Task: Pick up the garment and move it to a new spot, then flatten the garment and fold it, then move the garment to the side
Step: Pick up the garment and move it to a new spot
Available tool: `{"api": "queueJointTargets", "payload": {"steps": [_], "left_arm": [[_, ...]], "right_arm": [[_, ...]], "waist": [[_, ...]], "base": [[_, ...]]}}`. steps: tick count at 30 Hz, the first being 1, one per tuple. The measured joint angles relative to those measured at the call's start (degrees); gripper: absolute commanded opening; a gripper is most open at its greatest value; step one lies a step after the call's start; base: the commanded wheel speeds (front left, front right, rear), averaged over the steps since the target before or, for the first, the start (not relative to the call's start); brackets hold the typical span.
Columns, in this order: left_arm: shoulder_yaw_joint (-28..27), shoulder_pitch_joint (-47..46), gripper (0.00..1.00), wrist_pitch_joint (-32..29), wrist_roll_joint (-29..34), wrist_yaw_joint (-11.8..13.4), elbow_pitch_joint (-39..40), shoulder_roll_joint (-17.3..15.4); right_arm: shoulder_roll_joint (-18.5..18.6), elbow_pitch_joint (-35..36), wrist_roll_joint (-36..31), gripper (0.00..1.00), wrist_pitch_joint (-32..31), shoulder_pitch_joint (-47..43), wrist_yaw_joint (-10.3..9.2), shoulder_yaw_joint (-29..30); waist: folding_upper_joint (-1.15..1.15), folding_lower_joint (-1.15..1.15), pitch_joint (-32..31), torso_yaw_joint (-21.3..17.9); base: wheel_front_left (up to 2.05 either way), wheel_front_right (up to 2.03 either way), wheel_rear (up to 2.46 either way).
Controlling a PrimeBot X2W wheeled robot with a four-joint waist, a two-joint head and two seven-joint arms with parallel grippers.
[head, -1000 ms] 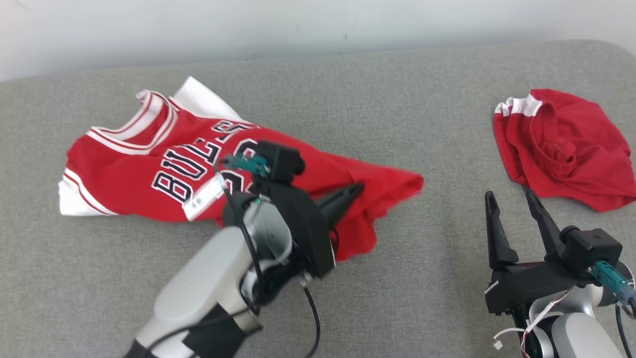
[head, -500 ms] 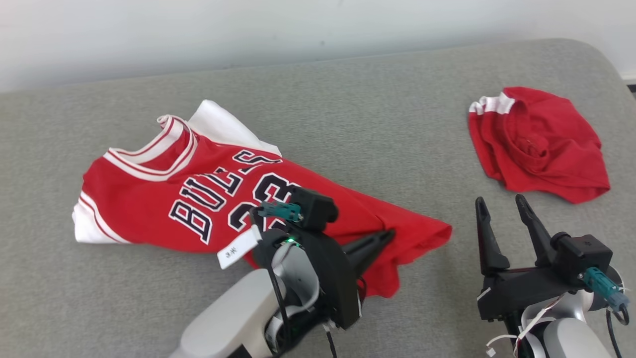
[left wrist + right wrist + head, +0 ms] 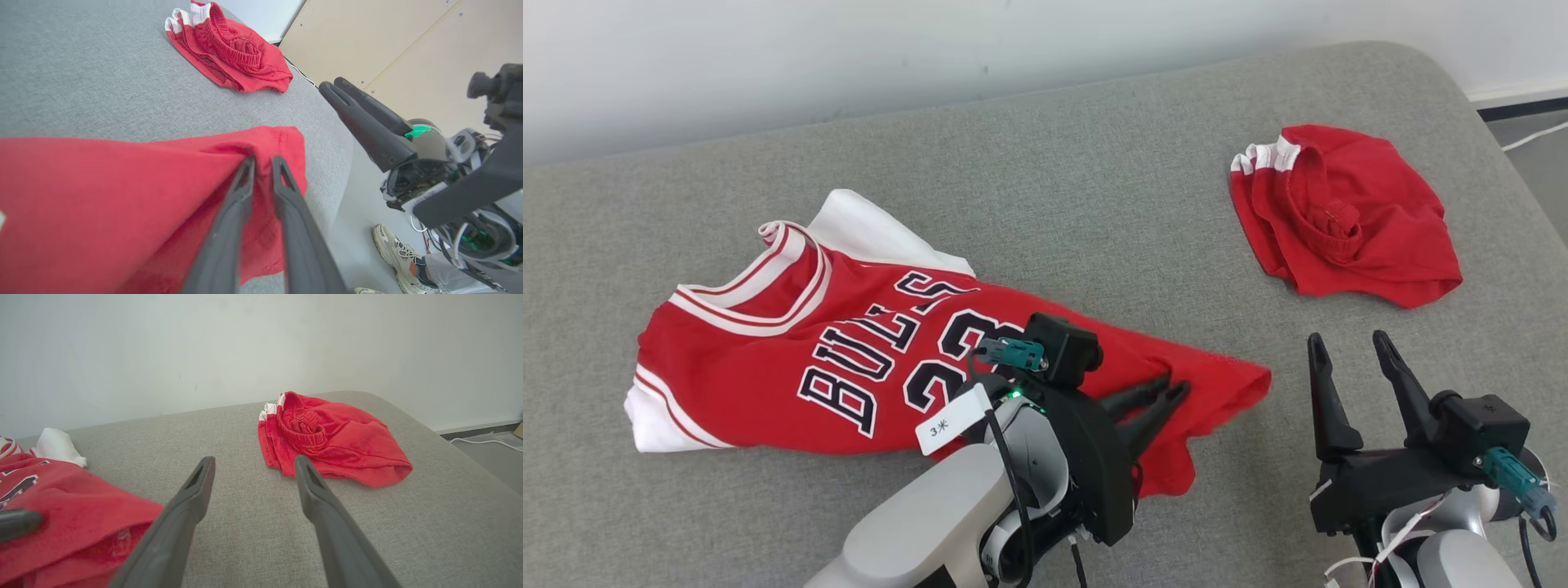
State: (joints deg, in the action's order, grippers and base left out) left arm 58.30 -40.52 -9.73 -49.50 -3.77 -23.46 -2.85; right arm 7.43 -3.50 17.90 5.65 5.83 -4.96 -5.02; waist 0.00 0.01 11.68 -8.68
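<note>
At the centre left of the head view, the jersey [image 3: 768, 359] is seen lying crumpled on the grey upholstered surface [image 3: 1054, 180], collar toward the upper left and hem bunched toward the lower centre. The left claw [image 3: 1172, 388] is closed almost completely, and in the left wrist view a ridge of the red hem appears to be pinched between its tips [image 3: 263, 160]. The right claw [image 3: 1347, 339] is held wide open and empty at the lower right. The red shorts [image 3: 1347, 237] are left well apart at the upper right.

The relocation step is judged to be ending, with flattening to come. A release is called for next, then a pull on both hem corners to spread the cloth.

Much of the hem is covered by the left wrist in the head view. It cannot be told how many layers are gripped.
</note>
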Motion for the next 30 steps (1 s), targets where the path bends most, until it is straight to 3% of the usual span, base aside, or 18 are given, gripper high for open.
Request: {"api": "queueJointTargets", "payload": {"steps": [12, 19, 25, 30], "left_arm": [[-3.6, -1.6, 1.0, 6.2, 0.1, 2.4, -1.9, -0.5], [-5.8, 1.3, 1.0, 9.6, 2.2, 5.4, -3.3, -8.0], [-6.8, 3.8, 1.0, 13.3, 4.9, 8.4, -2.8, -11.7], [-7.9, 6.6, 1.0, 14.9, 6.0, 9.4, -2.6, -15.5]], "right_arm": [[0.1, -1.2, 1.0, 1.0, 0.9, -1.1, 0.01, 0.3], [0.0, -1.7, 1.5, 1.0, 1.0, -3.3, 0.01, 0.7], [0.0, -2.1, 1.8, 1.0, 1.5, -4.8, 0.01, 1.2], [0.0, -1.6, 2.2, 1.0, 1.5, -5.5, 0.01, 1.2]], "waist": [[0.0, 0.0, -2.9, 3.1], [0.0, 0.0, -4.5, 5.2], [0.0, -0.01, -6.1, 6.5], [0.0, -0.01, -6.8, 7.5]], "base": [[0.0, 0.0, 0.0], [0.0, 0.0, 0.0], [0.0, 0.0, 0.0], [0.0, 0.0, 0.0]]}}
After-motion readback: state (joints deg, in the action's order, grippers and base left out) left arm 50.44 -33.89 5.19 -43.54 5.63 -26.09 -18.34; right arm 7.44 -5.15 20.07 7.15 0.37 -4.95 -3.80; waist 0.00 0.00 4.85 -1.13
